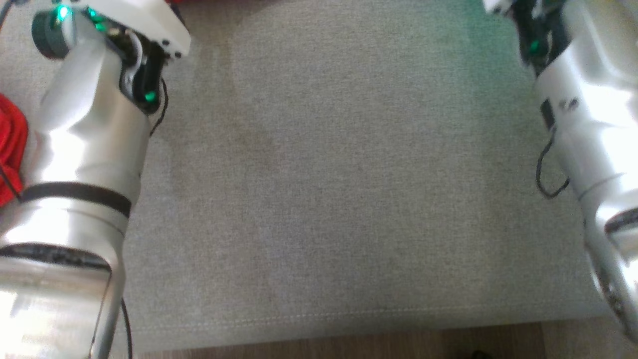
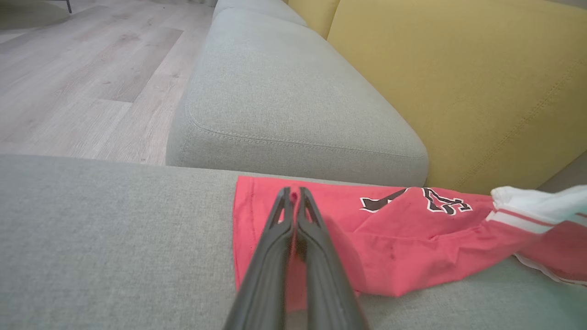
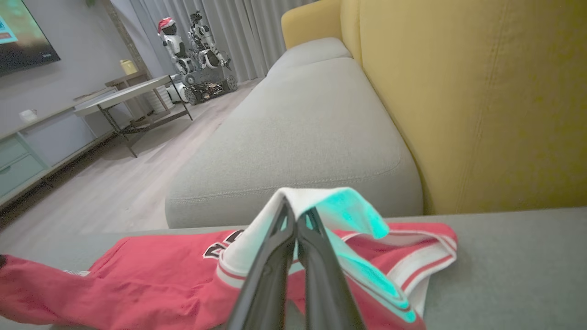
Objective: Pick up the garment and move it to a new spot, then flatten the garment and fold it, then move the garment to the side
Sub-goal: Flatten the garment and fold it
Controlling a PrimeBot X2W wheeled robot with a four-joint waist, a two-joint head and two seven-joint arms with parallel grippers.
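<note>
Dark left fingers (image 2: 270, 266) clenched over the hem of the red garment (image 2: 390, 247); hold on it not possible to tell. Clenched also right fingers (image 3: 266, 284), on its white striped band, lifted into a fold. Lying long and wrinkled on grey woven seat cushion (image 2: 91, 238), before yellow backrest (image 2: 458, 91). Behind, second cushion (image 2: 284, 105), rounded, with stitched seam; wooden floor (image 2: 69, 91) beside.
</note>
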